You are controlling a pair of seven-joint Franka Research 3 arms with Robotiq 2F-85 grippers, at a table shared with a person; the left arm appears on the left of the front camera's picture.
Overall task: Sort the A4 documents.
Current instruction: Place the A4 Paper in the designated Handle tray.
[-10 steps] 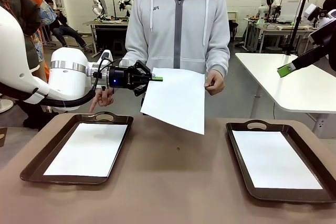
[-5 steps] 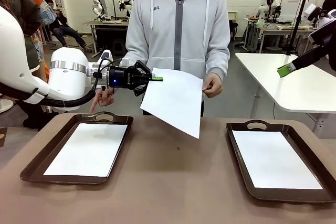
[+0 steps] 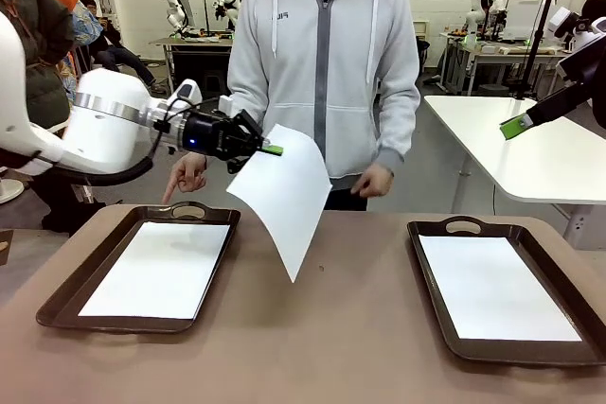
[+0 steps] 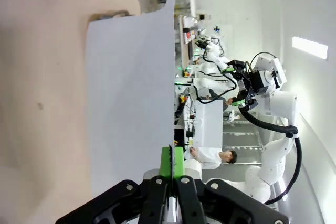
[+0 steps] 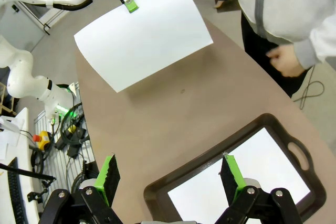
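Note:
My left gripper (image 3: 269, 149) is shut on the edge of a white A4 document (image 3: 282, 194), which hangs curled above the table's middle. In the left wrist view the same document (image 4: 130, 93) runs up from my closed green pads (image 4: 172, 162). Another A4 document (image 3: 156, 268) lies in the left brown tray (image 3: 71, 283), and one more A4 document (image 3: 496, 287) lies in the right tray (image 3: 428, 262). My right gripper (image 3: 518, 125) hovers high at the right, open and holding nothing; its fingers (image 5: 109, 174) stand wide apart above the right tray (image 5: 173, 186).
A person in a grey hoodie stands across the table. One hand (image 3: 186, 177) points down at the left tray's handle, and the other hand (image 3: 372, 180) hangs free by the far edge. A white table (image 3: 530, 153) stands at the back right.
The person's hand has let go of the sheet and dropped. The sheet now hangs from my left gripper alone and has swung down and left. The left arm shifted slightly left.

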